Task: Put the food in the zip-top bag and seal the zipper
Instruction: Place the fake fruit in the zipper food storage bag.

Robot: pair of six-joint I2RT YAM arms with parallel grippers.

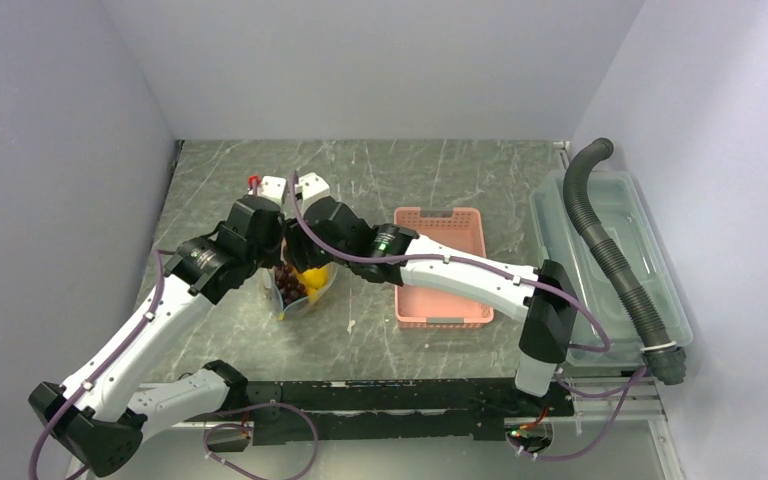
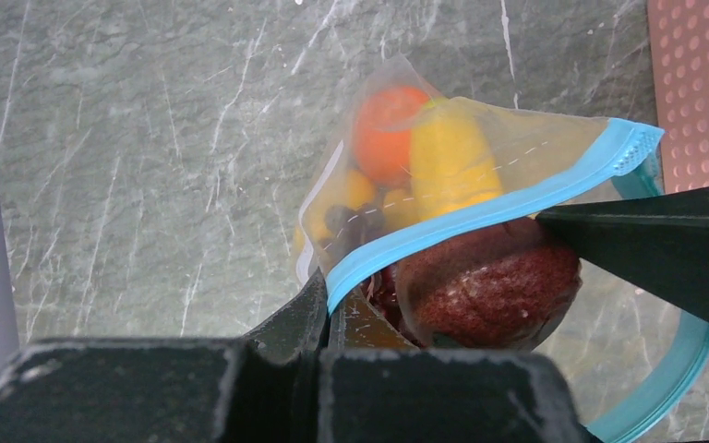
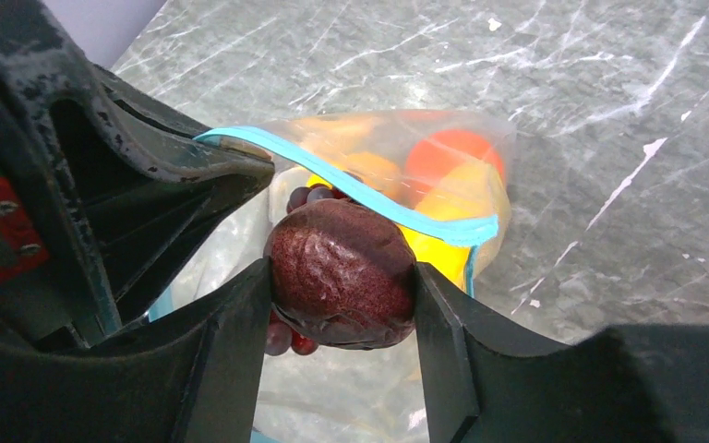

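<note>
dark-red fruit at the bag's mouth, one edge pinched

the zip-top bag [image 2: 535,152] sits on the desk [image 2: 148,138], left of the pink basket [image 1: 440,265], with an orange fruit [image 2: 383,129] and yellow pieces [image 2: 448,157] inside. the film looks thin and floppy and would likely sag unless held by the stiffer zipper [image 2: 480,208], where the left tool [image 2: 328,309] is closed on the strip. the right tool [image 3: 342,277] is clamped across a round, dark-red fruit at the mouth. both arms reach inward with their wrists meeting over the bag, and the right forearm crosses the basket.
</note>
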